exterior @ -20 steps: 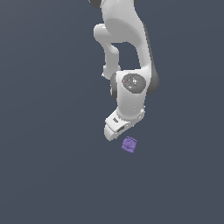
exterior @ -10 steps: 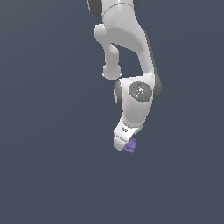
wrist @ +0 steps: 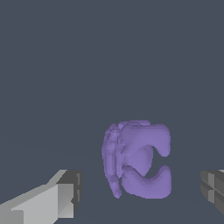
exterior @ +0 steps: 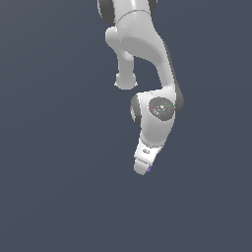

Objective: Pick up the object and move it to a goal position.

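The object [wrist: 136, 159] is a small purple block with a C-shaped relief on the face toward the wrist camera. In the wrist view it lies on the grey floor between my two fingers [wrist: 61, 194], which stand well apart and touch nothing. My gripper [wrist: 140, 192] is open around it. In the exterior view the white hand [exterior: 146, 158] hangs low over the floor and covers the object, of which only a thin purple sliver [exterior: 149, 168] shows at the hand's edge.
The white arm [exterior: 147, 54] reaches down from the top of the exterior view. The flat dark grey floor [exterior: 49, 197] spreads all around with no other objects in sight.
The hand has swung toward the exterior view's right and down over the object, which was plainly visible beside it earlier and is now almost fully covered.
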Available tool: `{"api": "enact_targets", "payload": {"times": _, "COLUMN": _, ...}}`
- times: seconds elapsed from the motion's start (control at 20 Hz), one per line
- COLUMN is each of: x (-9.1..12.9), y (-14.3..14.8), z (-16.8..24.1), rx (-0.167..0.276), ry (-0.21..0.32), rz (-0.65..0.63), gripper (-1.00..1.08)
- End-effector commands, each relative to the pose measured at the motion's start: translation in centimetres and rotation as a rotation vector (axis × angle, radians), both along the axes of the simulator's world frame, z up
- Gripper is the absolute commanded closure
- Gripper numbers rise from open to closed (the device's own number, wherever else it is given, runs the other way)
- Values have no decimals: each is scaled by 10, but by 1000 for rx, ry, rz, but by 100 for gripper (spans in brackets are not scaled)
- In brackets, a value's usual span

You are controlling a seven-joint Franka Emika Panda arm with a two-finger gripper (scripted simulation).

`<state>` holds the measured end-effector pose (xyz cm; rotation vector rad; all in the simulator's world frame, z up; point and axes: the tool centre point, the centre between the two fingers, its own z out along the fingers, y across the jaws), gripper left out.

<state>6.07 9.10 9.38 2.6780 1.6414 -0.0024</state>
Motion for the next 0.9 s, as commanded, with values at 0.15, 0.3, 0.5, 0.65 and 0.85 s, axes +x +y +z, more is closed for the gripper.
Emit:
{"api": "enact_targets", "payload": {"times": 0.15, "x": 2, "y": 2, "z": -2, "rx": 1, "ry": -1, "rz": 27, "gripper": -92}}
{"api": "enact_targets", "payload": {"times": 0.3, "x": 1, "y": 1, "z": -3, "rx": 1, "ry": -1, "rz": 22, "gripper": -92}}
{"api": "enact_targets", "payload": {"times": 0.5, "x": 1, "y": 2, "z": -15, "rx": 1, "ry": -1, "rz": 24, "gripper": -92}}
{"api": "enact_targets", "payload": {"times": 0.65, "x": 0, "y": 2, "z": -32, "rx": 1, "ry": -1, "rz": 26, "gripper": -92}}
{"api": "enact_targets", "payload": {"times": 0.85, "x": 0, "y": 2, "z": -49, "rx": 1, "ry": -1, "rz": 27, "gripper": -92}}
